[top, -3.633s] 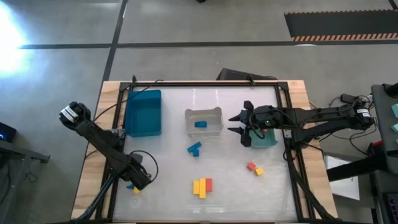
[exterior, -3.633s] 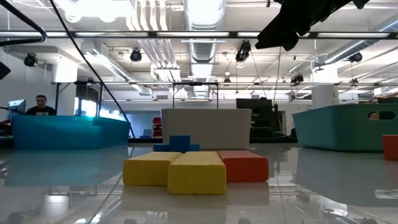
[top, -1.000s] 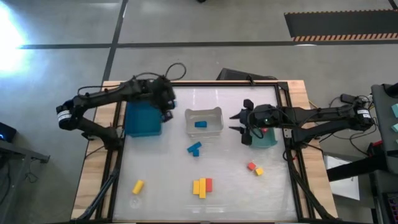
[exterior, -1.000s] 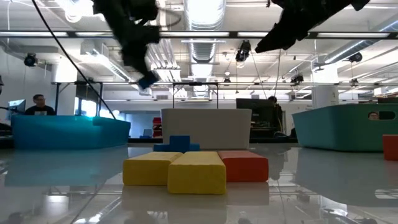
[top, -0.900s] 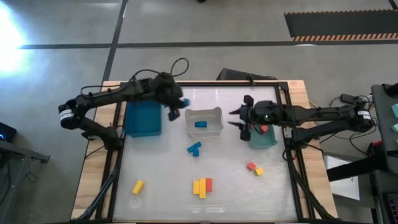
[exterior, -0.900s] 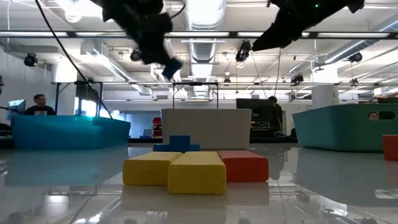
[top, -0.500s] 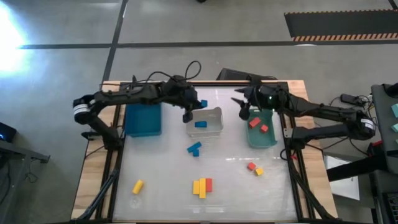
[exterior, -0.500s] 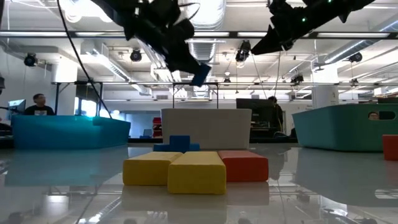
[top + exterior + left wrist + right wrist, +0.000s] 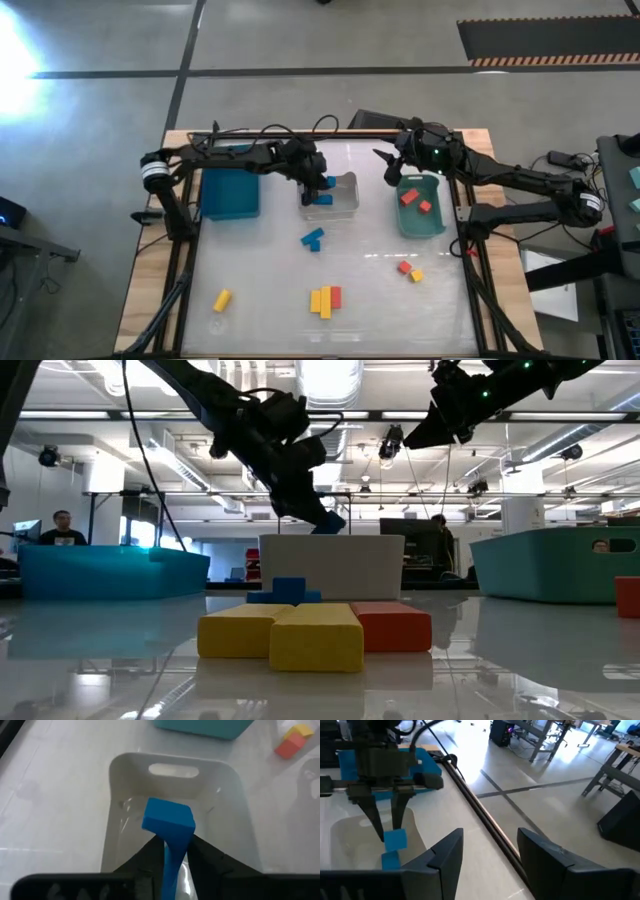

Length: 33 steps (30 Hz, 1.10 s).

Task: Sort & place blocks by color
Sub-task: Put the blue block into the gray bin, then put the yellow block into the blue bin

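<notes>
A: While the left tool (image 9: 318,190) hangs over the clear bin (image 9: 343,206), it's clamped on a blue block (image 9: 168,820), pinched low on its narrow sides, top end sticking out.

B: Handling?

A: Looks rigid, light, smooth-faced; probably slippery, so flat opposing sides are the right hold. Loose ones: yellow block (image 9: 222,299) front-left on the tabletop (image 9: 260,260), blue pair (image 9: 313,239) mid, yellow-red cluster (image 9: 325,299) front.

B: Right side?

A: Right tool (image 9: 389,166) is spread open, empty, near the green bin (image 9: 440,226) with red blocks (image 9: 416,201) inside.
</notes>
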Motion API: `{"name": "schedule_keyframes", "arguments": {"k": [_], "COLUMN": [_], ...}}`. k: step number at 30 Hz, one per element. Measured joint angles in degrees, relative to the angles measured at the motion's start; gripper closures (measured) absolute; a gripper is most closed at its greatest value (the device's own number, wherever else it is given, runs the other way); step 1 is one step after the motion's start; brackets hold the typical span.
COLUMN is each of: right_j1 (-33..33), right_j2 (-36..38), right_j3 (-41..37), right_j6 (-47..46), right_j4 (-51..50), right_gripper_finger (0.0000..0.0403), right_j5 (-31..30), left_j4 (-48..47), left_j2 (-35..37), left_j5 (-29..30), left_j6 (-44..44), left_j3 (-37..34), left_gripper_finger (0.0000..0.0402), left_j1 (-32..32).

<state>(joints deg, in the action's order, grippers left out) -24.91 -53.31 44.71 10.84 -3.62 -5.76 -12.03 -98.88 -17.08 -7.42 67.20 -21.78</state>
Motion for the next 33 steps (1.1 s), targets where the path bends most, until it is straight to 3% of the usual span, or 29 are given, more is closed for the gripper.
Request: {"name": "schedule_keyframes", "arguments": {"k": [15, 20, 23, 28, 33], "right_j1": [0.0, 1.3, 4.0, 11.4, 21.6], "right_j2": [0.0, 0.0, -0.1, -0.1, -0.6], "right_j3": [0.0, 0.0, 0.0, 0.0, 0.0], "right_j6": [-6.3, -14.1, -17.8, -21.6, -23.3], "right_j4": [-0.4, -0.4, -0.4, -0.4, -0.4], "right_gripper_finger": [0.0225, 0.0225, 0.0227, 0.0238, 0.0256], "right_j5": [0.2, 8.1, 12.5, 12.8, 8.0], "left_j4": [0.0, 0.4, 3.0, 5.5, 5.5], "left_j2": [2.0, 5.3, 7.7, 11.6, 16.2], "left_j5": [-0.5, -0.5, -0.5, 0.4, 1.1], "left_j6": [1.2, 2.2, 2.5, 4.0, 8.8], "left_j3": [0.1, -0.2, -1.1, -3.2, -7.5], "left_gripper_finger": [0.0311, 0.0311, 0.0311, 0.0311, 0.0311], "left_j1": [0.2, 0.9, 2.2, 6.1, 9.8]}}
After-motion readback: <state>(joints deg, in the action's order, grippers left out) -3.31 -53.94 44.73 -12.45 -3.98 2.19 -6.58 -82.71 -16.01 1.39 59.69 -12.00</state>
